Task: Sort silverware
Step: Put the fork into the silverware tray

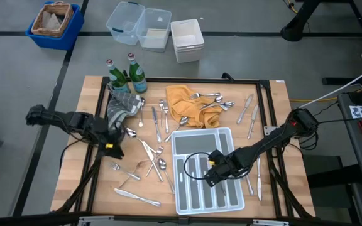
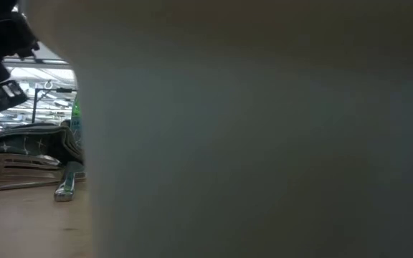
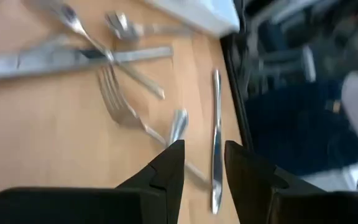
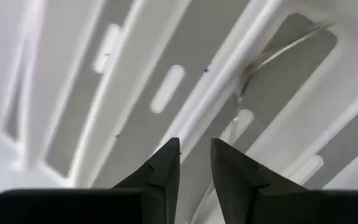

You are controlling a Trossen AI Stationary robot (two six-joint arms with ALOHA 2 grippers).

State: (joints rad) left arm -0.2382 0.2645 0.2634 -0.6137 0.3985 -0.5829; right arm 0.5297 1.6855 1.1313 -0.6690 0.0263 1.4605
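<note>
My right gripper (image 1: pixel 213 176) hangs low over the white tray (image 1: pixel 231 202), at about five o'clock on the table (image 1: pixel 74 176), its tips above the dividers between the long slots. In the right wrist view my right gripper (image 4: pixel 194 155) has its fingers a small gap apart with nothing between them, so I call it empty and slightly open. One slim utensil (image 4: pixel 291 45) lies in a slot just ahead of those tips. I judge I am here because the tray is where each piece belongs, one kind to a slot. The other slots I can see look bare.

My left gripper (image 1: pixel 113 145) sits at about nine o'clock, over the loose silverware (image 1: pixel 151 157) at the table's middle. My left gripper (image 3: pixel 202 163) also stands a little open and holds nothing; a fork (image 3: pixel 120 102) and a knife (image 3: pixel 216 137) lie flat on the wood just past its tips. I take that as a ready stance for the next pick.

Farther off, toward twelve o'clock, more spoons and forks (image 1: pixel 209 100) rest on a crumpled yellow cloth (image 1: pixel 184 103). A few knives (image 1: pixel 250 113) lie near two o'clock, well apart from the tray. At eleven o'clock stand two green bottles (image 1: pixel 127 76) beside a grey cloth (image 1: pixel 121 107). Nearly all the silverware is outside the tray, so sorting has barely begun.
</note>
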